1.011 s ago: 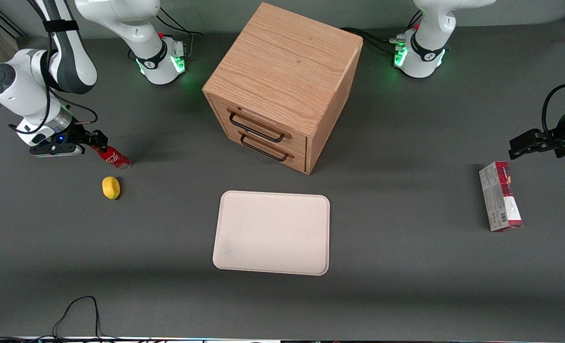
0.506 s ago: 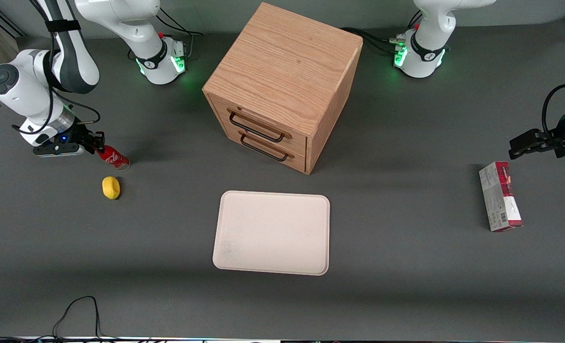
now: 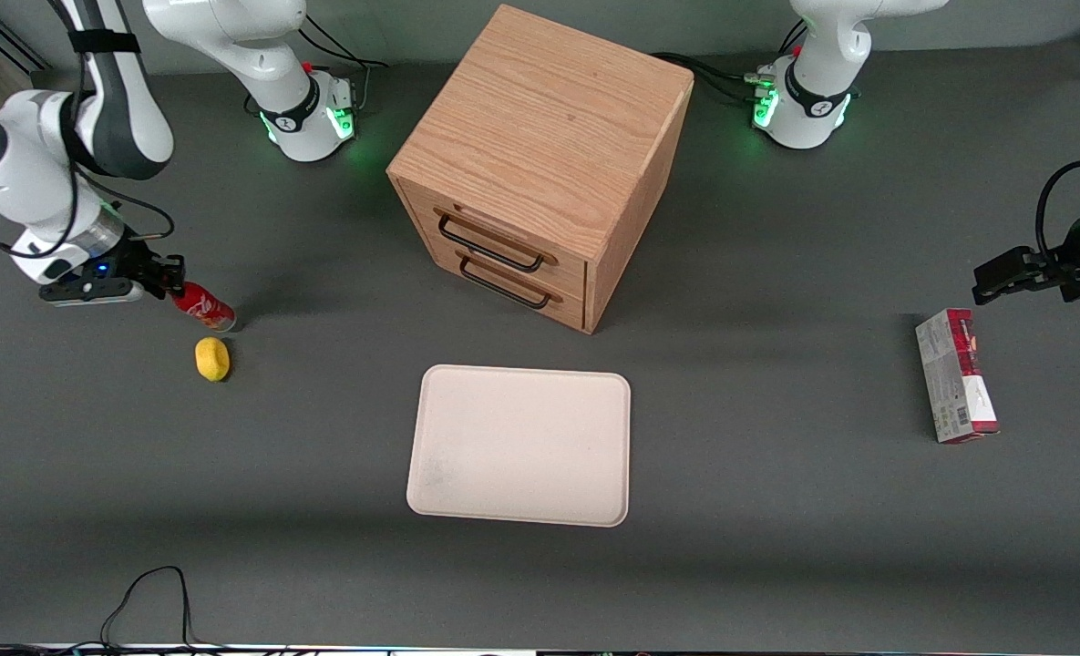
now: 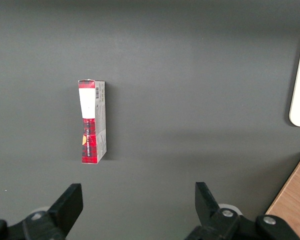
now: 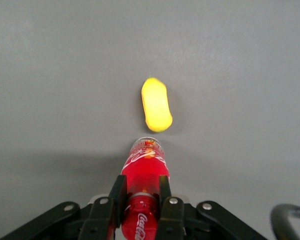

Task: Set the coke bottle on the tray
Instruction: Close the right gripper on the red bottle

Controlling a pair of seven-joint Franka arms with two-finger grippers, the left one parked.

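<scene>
The small red coke bottle (image 3: 202, 307) (image 5: 144, 172) hangs upright just above the table at the working arm's end, silvery base pointing down. My gripper (image 3: 172, 281) (image 5: 142, 188) is shut on its upper part, one black finger pressed against each side. The pale cream tray (image 3: 521, 445) lies flat in the middle of the table, nearer to the front camera than the wooden cabinet, and well apart from the bottle.
A yellow lemon (image 3: 212, 358) (image 5: 156, 104) lies on the table just under and nearer the camera than the bottle. The wooden drawer cabinet (image 3: 540, 164) stands mid-table. A red-and-white carton (image 3: 956, 374) (image 4: 92, 121) lies toward the parked arm's end.
My gripper has lifted and drawn slightly toward the working arm's edge of the table, carrying the bottle with it; the bottle's base has left the table. Lemon and tray have not moved.
</scene>
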